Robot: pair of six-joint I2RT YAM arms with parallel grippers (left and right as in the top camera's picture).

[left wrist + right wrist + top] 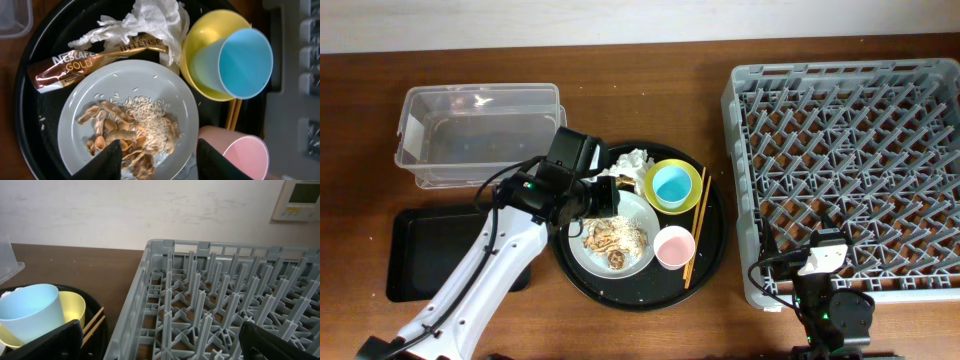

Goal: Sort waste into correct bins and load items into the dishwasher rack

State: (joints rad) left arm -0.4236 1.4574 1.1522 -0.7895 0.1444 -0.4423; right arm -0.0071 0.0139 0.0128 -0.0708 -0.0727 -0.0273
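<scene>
Scraps [115, 125] on plate [150, 85] right under my left claw [159, 145], released, empty; wrapper [95, 57] beyond, lying crosswise. My right claw [160, 327] released, far off by rack [210, 280].

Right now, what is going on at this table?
The left gripper hangs open above the plate, over the food scraps and rice. The tissue, wrapper, yellow bowl, blue cup, pink cup and chopsticks lie on the round black tray with it. The right gripper is open beside the dishwasher rack, which holds nothing yet.
</scene>
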